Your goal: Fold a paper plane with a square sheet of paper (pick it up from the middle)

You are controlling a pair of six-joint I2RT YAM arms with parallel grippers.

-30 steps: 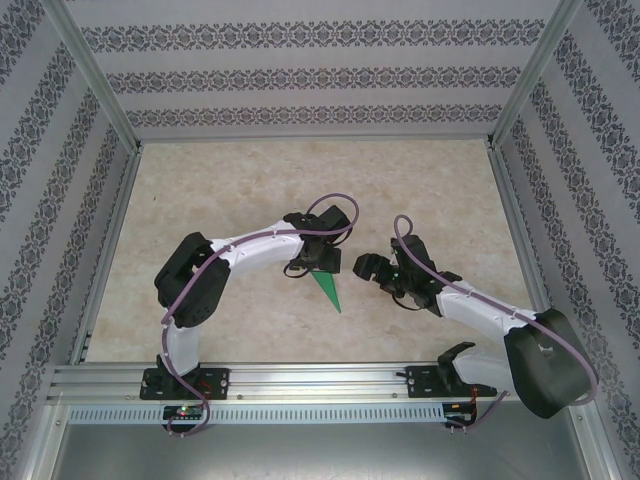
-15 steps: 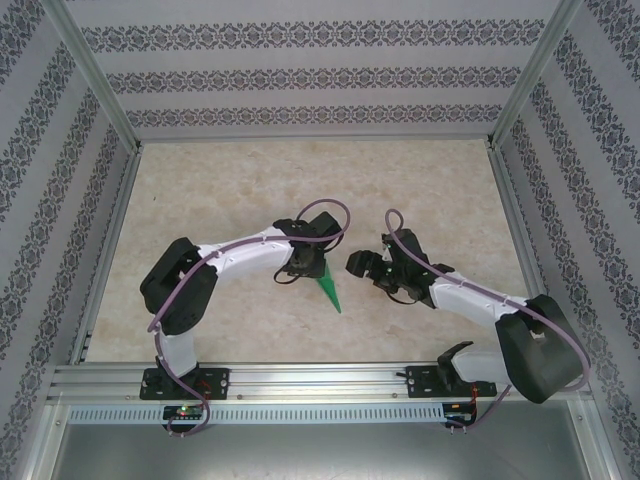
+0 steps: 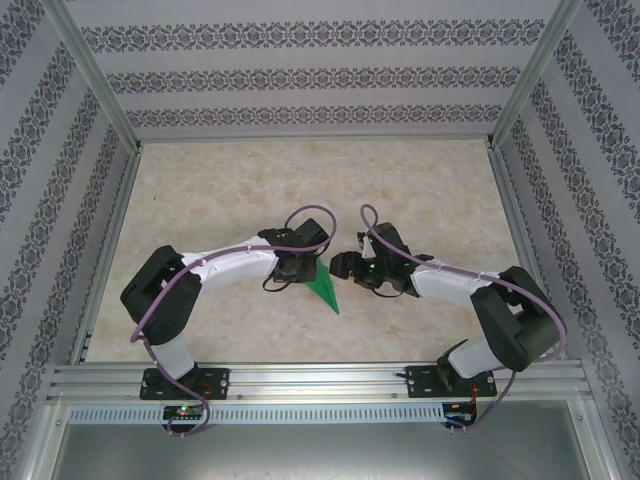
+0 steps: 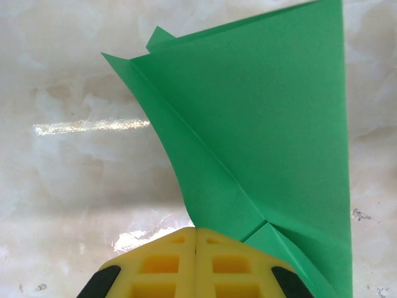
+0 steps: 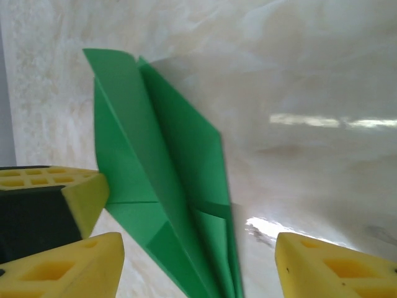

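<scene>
Paper plane (image 3: 322,288): it is sitting just below the centre of the top view, between the two grippers, with its sharp nose pointing to the lower right. It is resting on the table (image 3: 210,190), in the left gripper's hold.
Left gripper (image 4: 195,251): its yellow fingers are pressing together at the bottom centre of the left wrist view. They are clamping the layered folds, and the green wing is fanning out above them.
Right gripper (image 5: 198,270): its fingers (image 5: 332,267) are standing apart at the lower corners of the right wrist view. The plane's creased body is running down between them, and neither pad is touching it.
Step in hand: the right gripper is probably lining up for a second grip on the centre crease, next to the left gripper's hold.
Doing it well: the jaws should be centring on the long crease so both pads are meeting all layers squarely. The pinch should be landing clear of the other gripper's pad at the left edge of that view.
Risk: an off-centre pinch is likely to be skewing the wings or adding a stray crease.
</scene>
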